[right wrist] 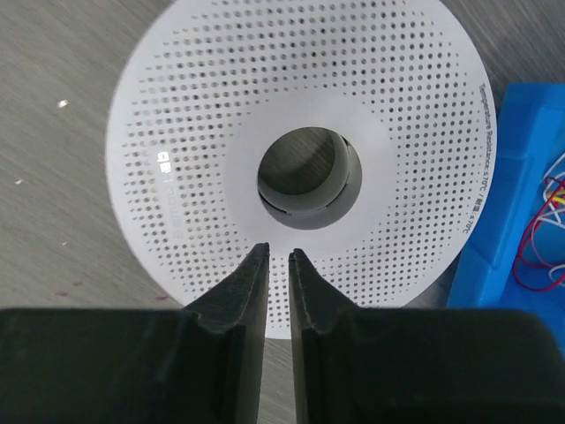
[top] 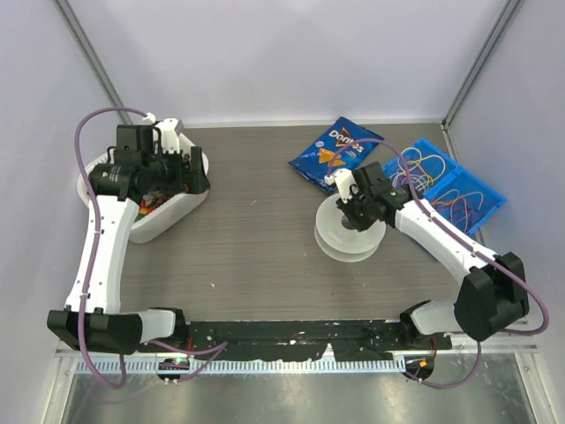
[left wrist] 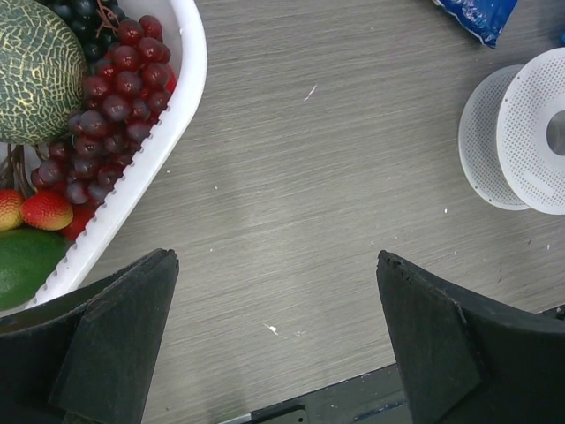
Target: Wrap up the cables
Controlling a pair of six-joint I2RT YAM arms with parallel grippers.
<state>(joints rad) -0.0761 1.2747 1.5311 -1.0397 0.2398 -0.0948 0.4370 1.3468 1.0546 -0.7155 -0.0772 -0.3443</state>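
Note:
The cables lie in loose yellow, purple, white and orange-red loops in a blue tray at the right. Red, yellow and white strands show at the right edge of the right wrist view. My right gripper hovers over the white perforated spool. Its jaws are nearly closed with a thin gap and hold nothing, just below the spool's hub hole. My left gripper is wide open and empty, above bare table beside a fruit basket.
A white basket of fake fruit, with grapes and a melon, stands at the left. A blue Doritos bag lies at the back centre. The spool also shows in the left wrist view. A black strip edges the table front.

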